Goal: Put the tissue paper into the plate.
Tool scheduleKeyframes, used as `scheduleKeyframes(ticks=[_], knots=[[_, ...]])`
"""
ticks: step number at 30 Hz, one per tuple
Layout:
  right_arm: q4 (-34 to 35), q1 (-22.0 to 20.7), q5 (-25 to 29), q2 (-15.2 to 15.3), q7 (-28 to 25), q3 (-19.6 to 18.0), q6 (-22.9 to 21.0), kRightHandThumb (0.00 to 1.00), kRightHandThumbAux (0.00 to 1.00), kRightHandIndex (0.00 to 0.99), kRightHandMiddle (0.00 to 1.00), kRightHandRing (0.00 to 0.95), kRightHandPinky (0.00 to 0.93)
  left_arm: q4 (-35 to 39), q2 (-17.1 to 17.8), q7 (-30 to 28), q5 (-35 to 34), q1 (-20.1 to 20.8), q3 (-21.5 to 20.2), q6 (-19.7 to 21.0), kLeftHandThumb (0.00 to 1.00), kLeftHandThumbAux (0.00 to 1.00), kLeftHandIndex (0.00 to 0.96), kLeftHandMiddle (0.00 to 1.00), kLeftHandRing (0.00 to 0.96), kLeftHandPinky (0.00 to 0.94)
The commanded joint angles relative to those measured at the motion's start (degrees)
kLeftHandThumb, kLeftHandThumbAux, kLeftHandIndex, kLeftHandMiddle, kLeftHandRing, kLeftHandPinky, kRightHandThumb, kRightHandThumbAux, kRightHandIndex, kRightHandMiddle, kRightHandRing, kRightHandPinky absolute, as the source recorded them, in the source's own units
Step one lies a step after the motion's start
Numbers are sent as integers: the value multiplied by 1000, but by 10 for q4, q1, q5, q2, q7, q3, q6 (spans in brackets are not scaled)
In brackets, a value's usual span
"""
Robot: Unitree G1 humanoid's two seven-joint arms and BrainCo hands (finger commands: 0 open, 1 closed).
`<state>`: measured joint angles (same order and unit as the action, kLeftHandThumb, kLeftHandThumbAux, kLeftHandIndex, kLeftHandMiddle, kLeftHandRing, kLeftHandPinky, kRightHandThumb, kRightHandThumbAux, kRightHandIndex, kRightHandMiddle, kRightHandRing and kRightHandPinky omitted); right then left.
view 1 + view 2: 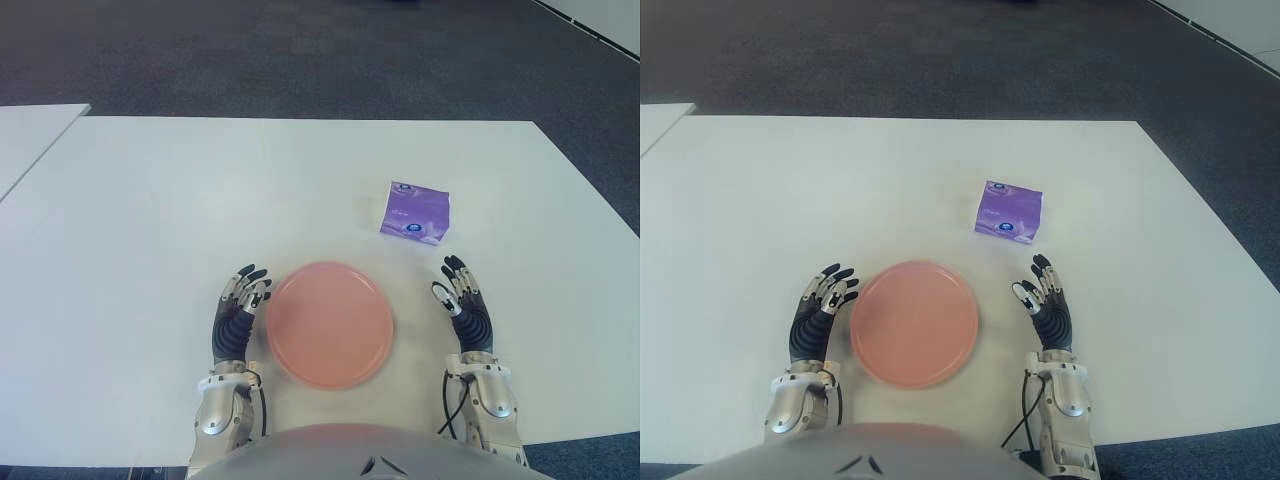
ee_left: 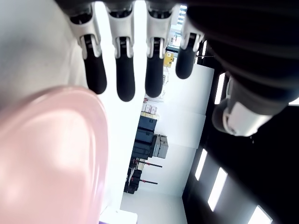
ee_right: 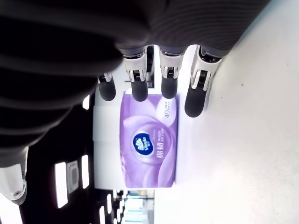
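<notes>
A purple tissue pack [image 1: 415,213] lies flat on the white table [image 1: 200,200], a little beyond and to the right of the pink plate [image 1: 330,323]. Nothing is in the plate. My right hand [image 1: 458,290] shows just right of the plate and short of the pack, fingers extended and holding nothing. The right wrist view shows the tissue pack [image 3: 149,145] just past the fingertips [image 3: 194,100], apart from them. My left hand [image 1: 245,292] shows at the plate's left rim, fingers relaxed and holding nothing. The plate's edge [image 2: 51,158] shows at the lower left of the left wrist view.
A second white table [image 1: 25,135] adjoins at the far left. Dark carpet floor [image 1: 320,50] lies beyond the far edge. The table's right edge [image 1: 600,220] runs well to the right of the pack.
</notes>
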<state>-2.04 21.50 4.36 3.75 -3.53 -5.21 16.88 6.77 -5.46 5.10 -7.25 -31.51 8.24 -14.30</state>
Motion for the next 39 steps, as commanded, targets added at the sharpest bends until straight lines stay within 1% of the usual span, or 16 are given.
scheduleKeyframes(ticks=[1,6,8,17,21,23,25,27,28,29,30,31,32,34,36,39], knots=[[-36,33,-1,-7,0,5,-57,249,515,17,90,39,0,-4,-15,0,2,-7,5,15,196,559,228,289,316,333],[-55,28,6,-7,-13,4,-24,241,501,18,92,42,0,-5,-16,-1,0,-8,6,13,205,568,230,292,321,340],[-58,27,7,-5,-17,4,-18,235,497,19,94,43,0,-5,-16,-1,0,-7,7,14,209,570,230,293,324,342],[-63,25,-4,1,-19,5,-7,203,497,28,94,37,0,-4,-16,-1,-2,-7,10,14,214,573,226,295,326,340],[-64,24,-14,3,-11,5,-4,199,508,30,93,33,0,-4,-16,0,-2,-7,12,16,213,573,226,297,328,342],[-71,17,-28,5,1,0,24,200,516,26,84,25,0,-3,-16,1,-1,-8,13,17,215,575,227,299,330,345],[-63,17,-43,11,13,-6,40,202,526,22,75,19,0,-3,-16,1,-1,-8,14,17,217,576,228,300,332,346],[-83,10,-87,18,48,-11,100,205,538,20,67,15,0,-2,-17,2,0,-8,15,17,218,578,230,302,334,348],[-66,9,-130,21,78,-14,132,207,548,18,61,12,0,-2,-17,2,-1,-8,15,17,221,580,232,303,335,350],[-52,9,-161,23,99,-17,153,204,561,17,53,8,0,-2,-17,2,-1,-8,15,17,224,582,235,306,337,352],[-39,6,-206,29,132,-23,170,202,566,17,49,6,0,-3,-18,2,-2,-8,16,17,225,583,236,306,338,353],[-30,-2,-266,37,178,-28,178,197,577,18,42,4,0,-4,-18,1,-3,-7,16,16,229,586,238,308,340,354],[-28,-9,-304,42,210,-31,181,191,588,19,37,3,0,-4,-18,1,-3,-6,16,15,234,588,240,310,341,355],[-35,-16,-349,49,254,-31,186,185,597,21,33,3,0,-6,-19,1,-4,-5,17,13,238,590,241,311,343,355],[-33,-21,-413,62,310,-26,174,182,603,22,33,9,18,-8,-20,-1,-6,-4,17,12,241,593,242,311,343,355],[-31,-28,-485,82,373,-16,148,188,605,22,37,23,47,-13,-20,-3,-9,-1,17,9,244,597,242,310,344,354]])
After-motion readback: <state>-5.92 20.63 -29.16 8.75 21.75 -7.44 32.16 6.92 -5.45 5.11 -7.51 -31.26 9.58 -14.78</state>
